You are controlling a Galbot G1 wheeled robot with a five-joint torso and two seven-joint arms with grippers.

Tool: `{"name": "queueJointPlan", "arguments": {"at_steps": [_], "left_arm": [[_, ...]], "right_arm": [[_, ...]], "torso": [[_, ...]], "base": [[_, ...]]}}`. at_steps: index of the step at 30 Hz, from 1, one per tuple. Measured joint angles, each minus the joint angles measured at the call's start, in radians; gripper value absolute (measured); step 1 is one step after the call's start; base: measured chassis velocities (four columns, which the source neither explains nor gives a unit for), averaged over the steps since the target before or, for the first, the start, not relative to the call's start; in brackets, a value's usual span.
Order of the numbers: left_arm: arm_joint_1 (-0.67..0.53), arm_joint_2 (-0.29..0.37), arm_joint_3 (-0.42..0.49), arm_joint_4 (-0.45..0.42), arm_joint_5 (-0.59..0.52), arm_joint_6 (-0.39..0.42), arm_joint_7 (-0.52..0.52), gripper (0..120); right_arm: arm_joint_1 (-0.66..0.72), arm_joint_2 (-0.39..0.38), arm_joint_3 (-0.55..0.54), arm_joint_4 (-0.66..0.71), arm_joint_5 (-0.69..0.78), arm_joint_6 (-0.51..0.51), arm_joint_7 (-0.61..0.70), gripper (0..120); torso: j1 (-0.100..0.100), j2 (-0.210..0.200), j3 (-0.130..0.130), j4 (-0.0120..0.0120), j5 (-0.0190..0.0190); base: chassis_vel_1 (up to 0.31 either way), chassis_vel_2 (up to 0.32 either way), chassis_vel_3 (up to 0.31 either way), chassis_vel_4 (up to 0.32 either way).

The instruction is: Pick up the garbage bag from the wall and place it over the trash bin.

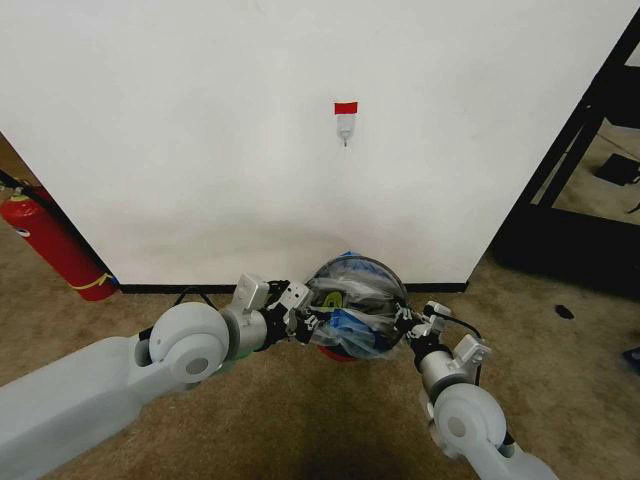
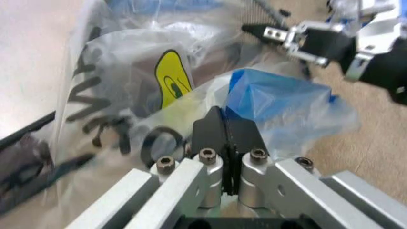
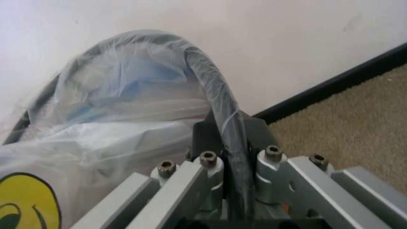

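The garbage bag (image 1: 352,292), thin clear plastic with blue print and a yellow mark, is draped over the round black trash bin (image 1: 341,354) standing on the carpet at the foot of the white wall (image 1: 200,120). My left gripper (image 1: 303,312) is at the bin's left side, shut on a fold of the garbage bag (image 2: 127,71). On the bin's right side, my right gripper (image 1: 408,320) is shut on the garbage bag (image 3: 127,105) where it wraps the dark rim. The white hook (image 1: 345,128) under its red tape strip is bare.
A red fire extinguisher (image 1: 55,245) stands against the wall at far left. A black frame (image 1: 560,180) rises at right beyond the wall's corner. Black baseboard (image 1: 200,289) lines the wall. Brown carpet (image 1: 300,420) lies open in front of the bin.
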Motion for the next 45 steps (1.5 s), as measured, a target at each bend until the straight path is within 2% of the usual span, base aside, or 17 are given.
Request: {"name": "queueJointPlan", "arguments": {"at_steps": [8, 9, 10, 11, 12, 14, 17, 19, 22, 26, 37, 45], "left_arm": [[0.168, 0.036, -0.193, -0.123, -0.024, -0.049, -0.016, 0], [0.168, 0.036, -0.193, -0.123, -0.024, -0.049, -0.016, 0], [0.256, 0.048, -0.239, -0.153, -0.013, -0.063, -0.015, 0], [0.295, 0.051, -0.255, -0.162, -0.002, -0.07, -0.014, 0], [0.295, 0.051, -0.255, -0.162, -0.002, -0.07, -0.014, 0], [0.395, 0.052, -0.291, -0.18, 0.024, -0.083, -0.009, 0], [0.47, 0.043, -0.308, -0.19, 0.066, -0.095, -0.002, 0], [0.539, 0.016, -0.311, -0.191, 0.128, -0.107, 0.01, 0], [0.579, -0.006, -0.304, -0.19, 0.168, -0.111, 0.019, 0], [0.637, -0.051, -0.284, -0.151, 0.271, -0.128, 0.056, 0], [0.594, -0.157, -0.187, 0.026, 0.435, -0.171, 0.11, 0], [0.584, -0.172, -0.145, 0.115, 0.512, -0.214, 0.122, 0]], "right_arm": [[0.017, 0.035, 0.023, -0.003, 0.082, -0.041, 0.06, 0], [0.017, 0.035, 0.023, -0.003, 0.082, -0.041, 0.06, 0], [0.016, 0.039, 0.024, 0.014, 0.114, -0.067, 0.081, 0], [0.016, 0.039, 0.025, 0.02, 0.121, -0.072, 0.084, 0], [0.016, 0.039, 0.025, 0.02, 0.121, -0.072, 0.084, 0], [0.015, 0.037, 0.03, 0.033, 0.138, -0.085, 0.097, 0], [0.016, 0.027, 0.035, 0.044, 0.153, -0.097, 0.11, 0], [0.021, 0.017, 0.042, 0.059, 0.178, -0.112, 0.133, 0], [0.024, 0.014, 0.046, 0.067, 0.193, -0.118, 0.145, 0], [0.014, 0.007, 0.053, 0.091, 0.217, -0.132, 0.157, 0], [0.0, -0.012, 0.049, 0.116, 0.23, -0.139, 0.164, 0], [0.004, -0.026, 0.051, 0.124, 0.238, -0.132, 0.168, 0]], "torso": [[0.0, 0.0, 0.0, 0.0, 0.0003], [0.0, 0.0, 0.0, 0.0, 0.0003], [0.0, 0.0, 0.0, 0.0001, 0.0001], [0.0, 0.0, 0.0, 0.0002, 0.0002], [0.0, 0.0, 0.0, 0.0002, 0.0002], [0.0, 0.0, 0.0, 0.0004, -0.0002], [0.0, 0.0, 0.0, 0.0004, 0.0002], [0.0, 0.0, 0.0, 0.0, 0.0001], [0.0, 0.0, 0.0, 0.0, 0.0001], [0.0, 0.0, 0.0, 0.0003, 0.0001], [0.0, 0.0, 0.0, 0.0, 0.0002], [0.0, 0.0, 0.0, 0.0001, 0.0001]], "base": [[0.0, 0.0, 0.0, 0.0], [0.0, 0.0, 0.0, 0.0], [0.0, 0.0, 0.0, 0.0], [0.0, 0.0, 0.0, 0.0], [0.0, 0.0, 0.0, 0.0], [0.0, 0.0, 0.0, 0.0], [0.0, 0.0, 0.0, 0.0], [0.0, 0.0, 0.0, 0.0], [0.0, 0.0, 0.0, 0.0], [0.0, 0.0, 0.0, 0.0], [0.0, 0.0, 0.0, 0.0], [0.0, 0.0, 0.0, 0.0]]}}
